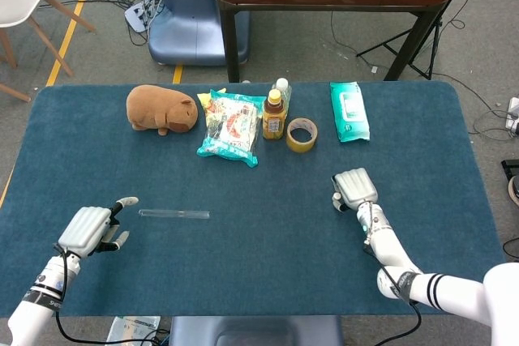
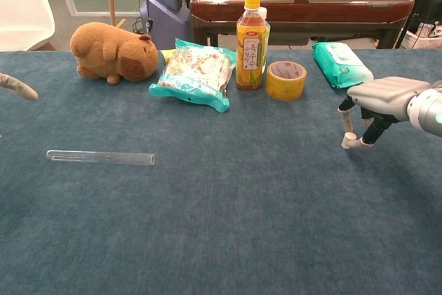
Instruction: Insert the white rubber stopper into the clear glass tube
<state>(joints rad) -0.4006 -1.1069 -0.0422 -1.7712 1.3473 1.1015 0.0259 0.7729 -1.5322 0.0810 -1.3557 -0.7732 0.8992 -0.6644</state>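
We are at the pickup step: our right hand [image 2: 384,99] is lowered over the stopper [image 2: 349,141], which sits on the table [image 1: 268,257] on the right side, well apart from the tube [image 2: 101,157]. Its fingers [image 2: 344,121] are curled down round the stopper and seem to touch it, but we cannot tell whether it is truly gripped, since it looks to be resting on the cloth. Our left hand [image 1: 91,229] waits just beside the tube's left end, fingers apart, holding nothing. The tube lies flat, untouched. Next, we judge, we need a firm pinch and lift of the stopper, while the left hand takes up the tube.
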